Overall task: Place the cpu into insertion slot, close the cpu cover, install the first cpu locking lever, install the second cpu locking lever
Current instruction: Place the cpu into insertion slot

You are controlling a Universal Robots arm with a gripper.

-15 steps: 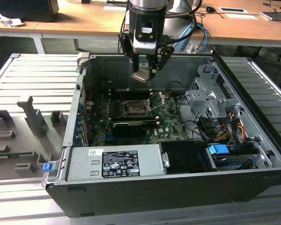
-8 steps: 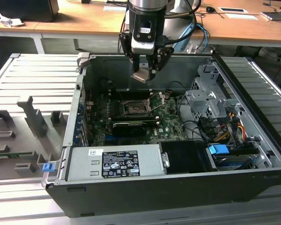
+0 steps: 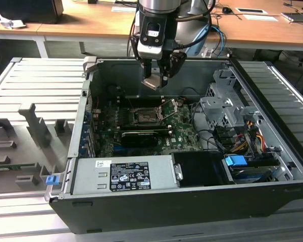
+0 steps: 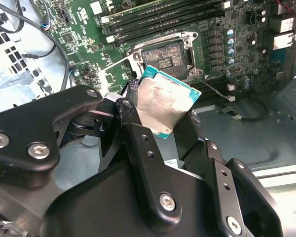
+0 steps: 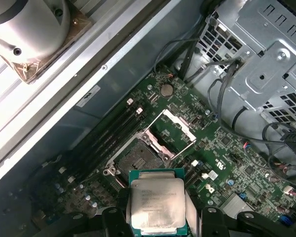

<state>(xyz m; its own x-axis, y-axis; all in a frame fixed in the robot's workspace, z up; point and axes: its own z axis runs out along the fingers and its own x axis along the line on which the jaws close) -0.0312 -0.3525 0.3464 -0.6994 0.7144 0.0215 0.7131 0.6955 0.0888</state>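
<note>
- Computer case (image 3: 192,209): lies open-topped on the slatted desk (image 3: 35,80). The drive cage (image 3: 224,108) rises at the exterior view's right, and the power supply (image 3: 123,174) lines the near edge.
- Insertion slot (image 5: 138,158): uncovered in the middle of the green board, with open air directly above it. The long black memory slots lie just near of it.
- Cpu cover (image 5: 179,123): swung up off the slot and standing tilted beside it, its window frame clear of the socket.
- Gripper (image 3: 155,80): hangs straight down from the arm within the case opening, close to the far wall. It is high above the board and slightly far of the slot.
- Fingers (image 4: 138,133): clenched on the cpu (image 4: 165,106), one on each of two opposite edges.
- Cpu: held in the air above the slot, well apart from it. It is a flat square chip with a dull silver-grey metal top showing smeared marks and a thin green rim. In the exterior view it appears tilted.
</note>
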